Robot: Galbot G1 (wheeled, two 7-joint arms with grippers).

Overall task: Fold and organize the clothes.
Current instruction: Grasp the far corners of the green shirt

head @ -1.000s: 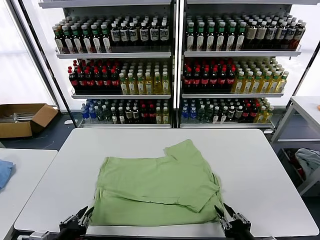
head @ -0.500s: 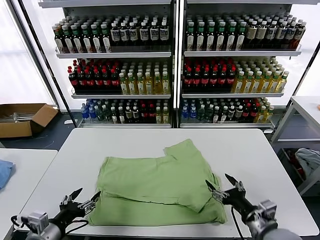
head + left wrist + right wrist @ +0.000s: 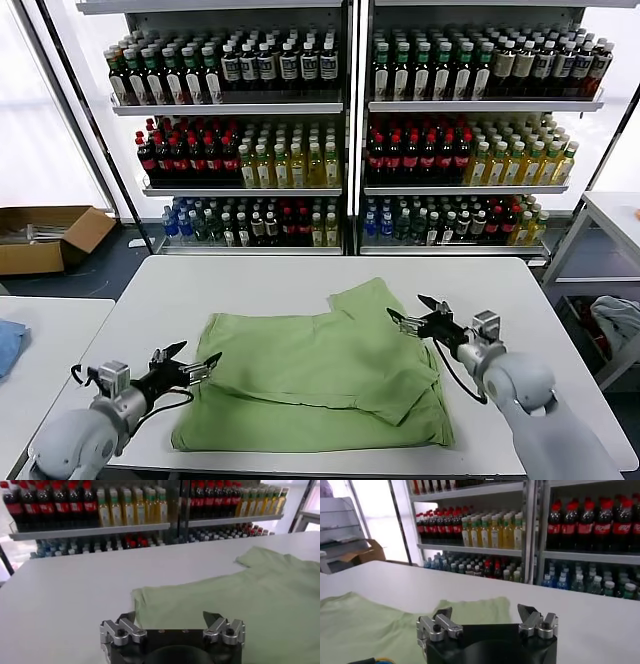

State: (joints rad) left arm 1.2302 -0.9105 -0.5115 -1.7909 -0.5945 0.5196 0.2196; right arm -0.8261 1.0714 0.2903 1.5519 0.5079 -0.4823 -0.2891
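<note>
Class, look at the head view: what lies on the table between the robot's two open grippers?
Only the green shirt spans the table between the left gripper and right gripper.

A: Looks like a shop floor, or a mock-up of one. Tall white metal shelving units [image 3: 345, 130] run right across the back wall.

B: And they're packed! Rows of dark-capped, red-labelled and yellow drink bottles [image 3: 300, 160], lined up facing front like retail stock.

A: Out front, a plain white rectangular table [image 3: 300, 285], with another white table [image 3: 610, 215] off to the side.

B: Open brown cardboard box [image 3: 45, 238] on the dark floor too, by the bright window.
</note>
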